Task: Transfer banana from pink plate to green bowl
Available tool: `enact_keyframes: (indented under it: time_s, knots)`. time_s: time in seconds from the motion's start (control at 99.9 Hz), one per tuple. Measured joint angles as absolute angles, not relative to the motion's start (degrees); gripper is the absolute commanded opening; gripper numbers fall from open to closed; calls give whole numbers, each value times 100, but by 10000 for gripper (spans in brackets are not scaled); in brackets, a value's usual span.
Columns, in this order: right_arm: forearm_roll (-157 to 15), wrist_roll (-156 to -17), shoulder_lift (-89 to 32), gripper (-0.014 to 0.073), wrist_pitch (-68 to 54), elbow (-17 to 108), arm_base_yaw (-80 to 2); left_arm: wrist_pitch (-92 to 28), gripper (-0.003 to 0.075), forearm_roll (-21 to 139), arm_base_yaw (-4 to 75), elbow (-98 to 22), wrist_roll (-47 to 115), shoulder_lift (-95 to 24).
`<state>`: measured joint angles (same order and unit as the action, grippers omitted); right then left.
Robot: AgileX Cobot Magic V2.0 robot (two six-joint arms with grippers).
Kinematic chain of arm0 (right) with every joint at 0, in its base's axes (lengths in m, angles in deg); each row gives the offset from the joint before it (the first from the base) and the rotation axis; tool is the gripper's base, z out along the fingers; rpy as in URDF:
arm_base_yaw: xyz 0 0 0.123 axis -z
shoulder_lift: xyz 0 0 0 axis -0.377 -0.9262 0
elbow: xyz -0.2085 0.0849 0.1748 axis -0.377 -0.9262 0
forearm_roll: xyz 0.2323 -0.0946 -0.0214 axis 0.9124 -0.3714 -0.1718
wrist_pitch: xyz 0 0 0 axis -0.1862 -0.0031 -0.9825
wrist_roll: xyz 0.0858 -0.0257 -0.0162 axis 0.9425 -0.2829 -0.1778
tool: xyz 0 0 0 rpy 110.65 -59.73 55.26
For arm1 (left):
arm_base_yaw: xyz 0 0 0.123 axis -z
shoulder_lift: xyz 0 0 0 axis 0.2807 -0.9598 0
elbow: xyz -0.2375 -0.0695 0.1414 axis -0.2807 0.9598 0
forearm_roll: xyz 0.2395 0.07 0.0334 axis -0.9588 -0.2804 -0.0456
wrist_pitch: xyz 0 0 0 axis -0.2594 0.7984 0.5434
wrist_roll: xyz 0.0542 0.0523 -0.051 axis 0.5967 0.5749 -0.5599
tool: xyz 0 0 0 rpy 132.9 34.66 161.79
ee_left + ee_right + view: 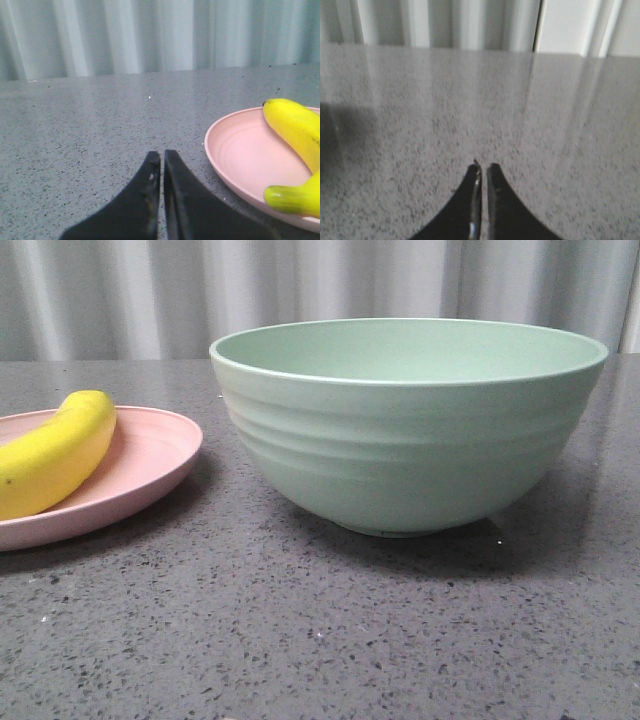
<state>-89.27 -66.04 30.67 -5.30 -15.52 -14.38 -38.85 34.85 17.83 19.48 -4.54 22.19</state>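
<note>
The yellow banana lies on the pale pink plate at the left of the front view. To its right stands the large mint-green bowl, with nothing showing above its rim. In the left wrist view the banana curves across the pink plate, and my left gripper sits shut over bare table just beside the plate's rim. My right gripper is shut over bare grey table, with none of the task's things in its view. Neither gripper shows in the front view.
The table is a speckled grey stone-like surface. A pale ribbed curtain wall closes off the back. A dark shadow falls on the table in the right wrist view.
</note>
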Motion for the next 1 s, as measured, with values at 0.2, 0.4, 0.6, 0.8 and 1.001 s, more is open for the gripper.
enact_keyframes:
  time_s: [0.2, 0.4, 0.6, 0.8, 1.001]
  knots:
    - [-8927, -6604, 2794, -53, -1076, -937, -1438, -3784, -20, 3563, 1783, 1537, -454, 2132]
    - [-8863, -6604, 2002, -53, -1728, -203, -1438, -3794, -20, 3573, 1783, 916, -454, 1486]
    - [-8692, -6604, 1287, -53, -1926, 260, -1438, -3894, -19, 3583, 1783, 624, -454, 751]
    - [-8293, -6604, 1007, -53, -1859, 307, -1438, -4412, 164, 3583, 1783, 615, -454, 252]
    - [-8211, -6604, 998, -53, -1788, 307, -1438, -4903, 361, 3604, 1783, 615, -454, 14]
